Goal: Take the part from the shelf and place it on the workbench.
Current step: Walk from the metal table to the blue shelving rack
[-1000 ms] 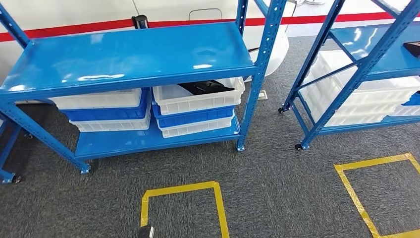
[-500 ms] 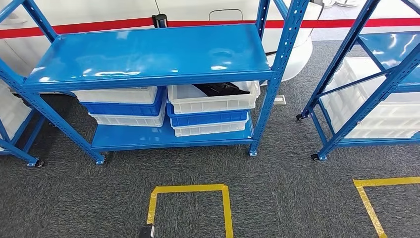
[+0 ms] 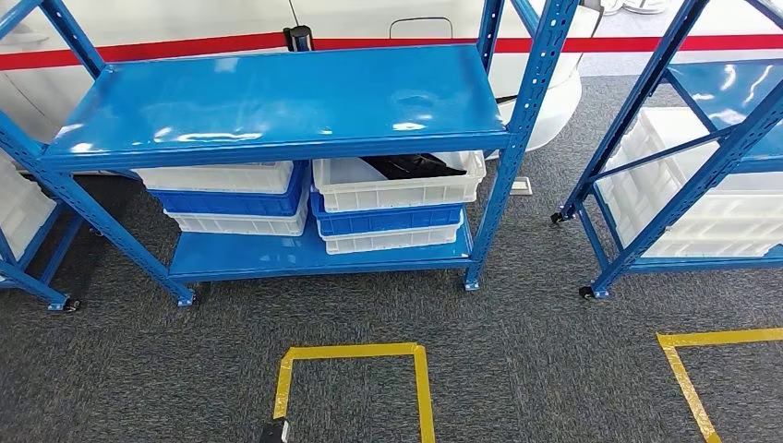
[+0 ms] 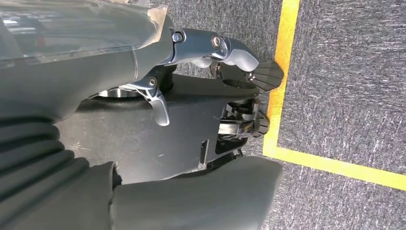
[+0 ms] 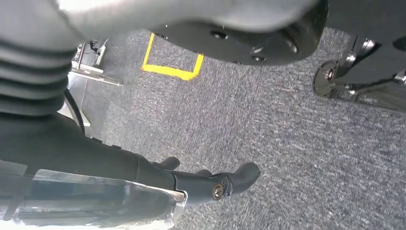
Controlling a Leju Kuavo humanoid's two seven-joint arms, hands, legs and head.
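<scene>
A black part [image 3: 411, 166] lies in the top white bin [image 3: 397, 192] of the right-hand stack, on the lower level of the blue shelf [image 3: 277, 97] in the head view. The shelf's top board is bare. My left hand [image 4: 201, 52] hangs above the grey carpet by a yellow tape line, its fingers apart and holding nothing. My right hand [image 5: 201, 184] also hangs over the carpet, dark fingers stretched out with nothing in them.
A second stack of white and blue bins [image 3: 231, 198] sits left of the first. Another blue rack [image 3: 683, 166] with white bins stands to the right, and one more at the far left [image 3: 28, 221]. Yellow tape squares [image 3: 355, 355] [image 3: 692, 369] mark the carpet.
The whole picture shifted to the right a second ago as the camera moved; the shelf now sits nearer the middle. Over the last half second nothing has visibly changed.
</scene>
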